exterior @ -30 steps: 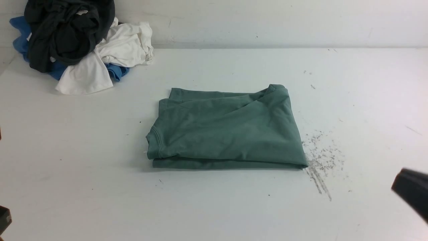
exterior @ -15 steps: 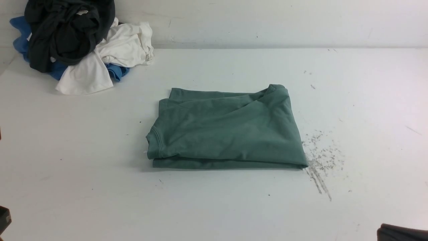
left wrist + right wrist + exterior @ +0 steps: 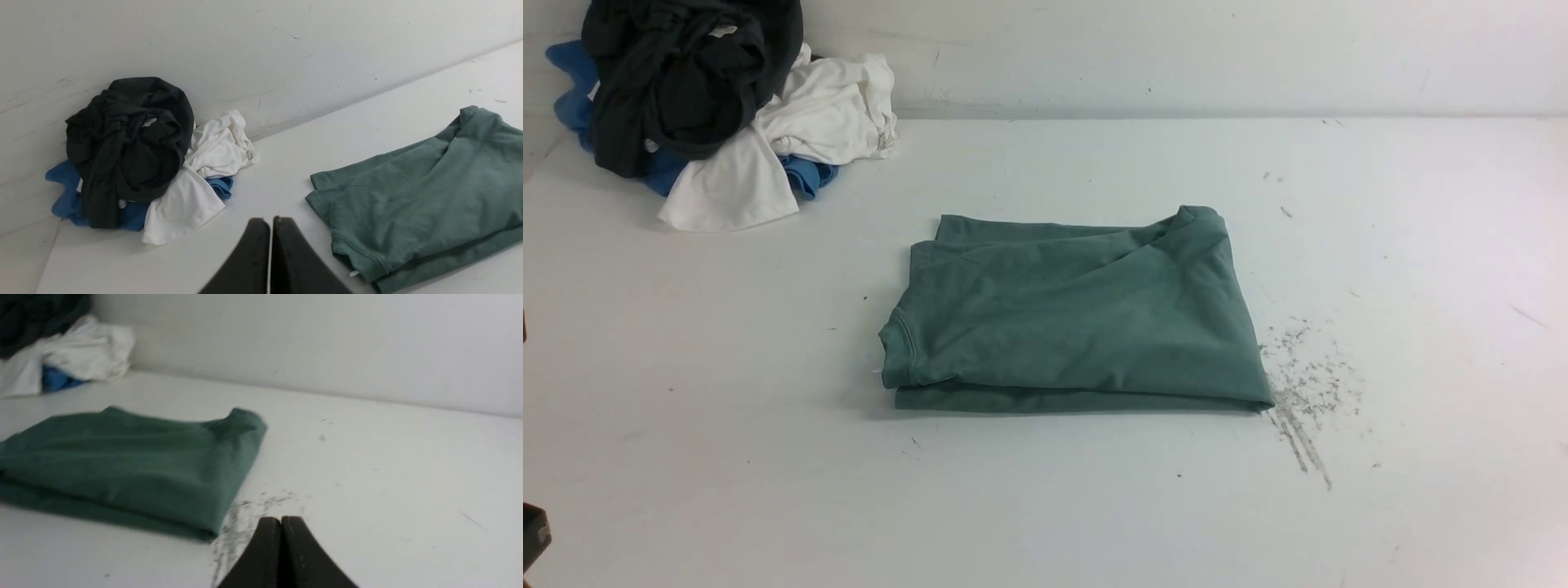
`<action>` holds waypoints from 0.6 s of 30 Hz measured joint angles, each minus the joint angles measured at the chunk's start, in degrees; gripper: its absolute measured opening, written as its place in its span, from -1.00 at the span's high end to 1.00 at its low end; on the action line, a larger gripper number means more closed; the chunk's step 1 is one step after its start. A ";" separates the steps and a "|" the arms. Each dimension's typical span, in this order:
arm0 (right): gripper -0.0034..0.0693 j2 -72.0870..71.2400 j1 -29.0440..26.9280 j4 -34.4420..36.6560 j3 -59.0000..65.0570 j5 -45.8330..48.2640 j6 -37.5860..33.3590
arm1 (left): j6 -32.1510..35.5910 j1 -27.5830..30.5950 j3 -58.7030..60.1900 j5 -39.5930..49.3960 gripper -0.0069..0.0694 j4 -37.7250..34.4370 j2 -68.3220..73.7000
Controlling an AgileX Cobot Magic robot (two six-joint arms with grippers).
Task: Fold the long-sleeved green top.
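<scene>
Both hands are empty with their fingers pressed together: the left hand (image 3: 269,222) hangs over the table (image 3: 1045,506) on the near left, the right hand (image 3: 281,520) over the near right by a patch of grey scuff marks (image 3: 1307,392). Between them, mid-table, the green long-sleeved top (image 3: 1070,314) lies folded into a flat rectangle, touching neither hand. At the far left corner sits a heap of black, white and blue clothes (image 3: 711,106) against the wall.

light: bright, even | shadows: soft; faint | right wrist view: blurred
</scene>
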 joint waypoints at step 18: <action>0.94 -4.52 -11.72 3.34 5.06 6.44 -0.04 | 0.00 0.00 0.00 0.06 0.84 -0.07 0.00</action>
